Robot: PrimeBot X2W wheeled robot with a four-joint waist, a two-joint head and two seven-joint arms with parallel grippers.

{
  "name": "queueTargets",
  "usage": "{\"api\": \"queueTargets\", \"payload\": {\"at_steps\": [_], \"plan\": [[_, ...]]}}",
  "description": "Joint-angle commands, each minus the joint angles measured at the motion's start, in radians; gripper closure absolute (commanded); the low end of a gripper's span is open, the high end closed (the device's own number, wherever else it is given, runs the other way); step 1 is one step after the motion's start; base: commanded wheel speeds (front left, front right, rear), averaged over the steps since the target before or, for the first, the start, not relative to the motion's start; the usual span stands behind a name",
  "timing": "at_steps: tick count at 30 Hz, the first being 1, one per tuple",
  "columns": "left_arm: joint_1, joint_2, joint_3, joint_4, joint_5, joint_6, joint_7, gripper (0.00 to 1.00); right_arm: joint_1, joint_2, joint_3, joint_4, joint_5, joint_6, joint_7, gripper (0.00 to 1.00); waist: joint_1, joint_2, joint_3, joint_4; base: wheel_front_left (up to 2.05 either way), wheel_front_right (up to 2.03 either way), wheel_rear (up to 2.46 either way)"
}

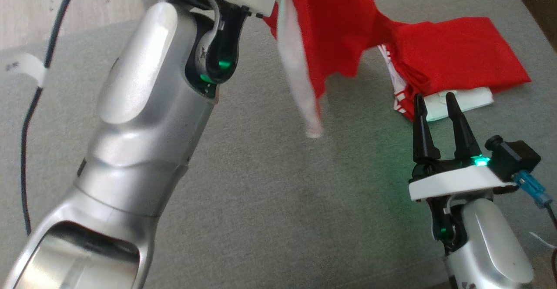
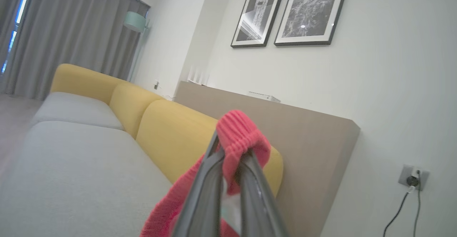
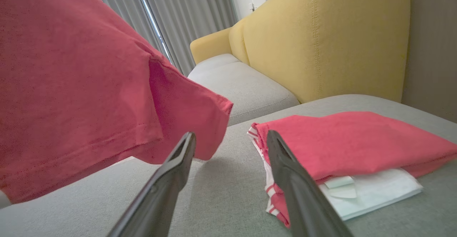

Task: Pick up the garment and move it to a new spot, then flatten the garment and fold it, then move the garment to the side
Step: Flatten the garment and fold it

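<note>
Step in hand: pick-up and transfer, judging by the lift. Right tool (image 1: 434, 99) spread wide, empty, just beside separate folded pile. Left tool (image 2: 231, 154) clamped on ribbed red edge, holding whole garment up off sofa seat (image 1: 261, 193). Next: lay held garment down on open grey seat at left. Avoid yellow backrest (image 3: 321, 33) beyond.

Surface: grey sofa seat (image 1: 261, 202) of woven fabric, wide and flat.
Neighbour: a second seat cushion (image 3: 228, 76) of the same grey, joined to it by a seam.
Back: yellow backrest (image 3: 321, 40), upright behind both.
On the seat: a separate red garment (image 1: 457, 54), lying folded at the far right.
Under that garment: a white layer (image 1: 474, 97) touching the seat, and a red-white striped edge (image 1: 398, 93).
</note>
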State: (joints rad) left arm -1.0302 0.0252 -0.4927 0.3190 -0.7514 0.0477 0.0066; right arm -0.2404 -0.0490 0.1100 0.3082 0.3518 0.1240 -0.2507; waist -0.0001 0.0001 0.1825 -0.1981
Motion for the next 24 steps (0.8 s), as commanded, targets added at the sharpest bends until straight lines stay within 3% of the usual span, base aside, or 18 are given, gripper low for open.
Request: {"api": "queueTargets", "payload": {"at_steps": [1,12,16,24], "plan": [[-0.018,0.029,0.018,0.003,0.015,0.015,-0.017,1.00,-0.033,-0.001,0.017,-0.036,-0.001,0.007,-0.011,0.00,0.0001,-0.0001,0.009,0.013,0.00,0.00,0.00],[0.283,0.219,0.037,0.281,0.045,0.014,-0.113,1.00,-0.038,-0.001,0.009,-0.040,-0.020,0.007,-0.011,0.00,0.0001,-0.0001,0.038,0.080,0.00,0.00,0.00],[0.356,0.240,0.046,0.353,0.030,0.003,-0.142,1.00,-0.033,-0.001,0.005,-0.036,-0.038,0.007,-0.011,0.00,0.0001,-0.0001,0.035,0.112,0.00,0.00,0.00],[0.392,0.224,0.044,0.430,0.008,-0.024,-0.166,1.00,-0.020,-0.001,-0.002,-0.022,-0.071,0.007,-0.011,0.00,0.0001,-0.0001,0.016,0.163,0.00,0.00,0.00]]}}
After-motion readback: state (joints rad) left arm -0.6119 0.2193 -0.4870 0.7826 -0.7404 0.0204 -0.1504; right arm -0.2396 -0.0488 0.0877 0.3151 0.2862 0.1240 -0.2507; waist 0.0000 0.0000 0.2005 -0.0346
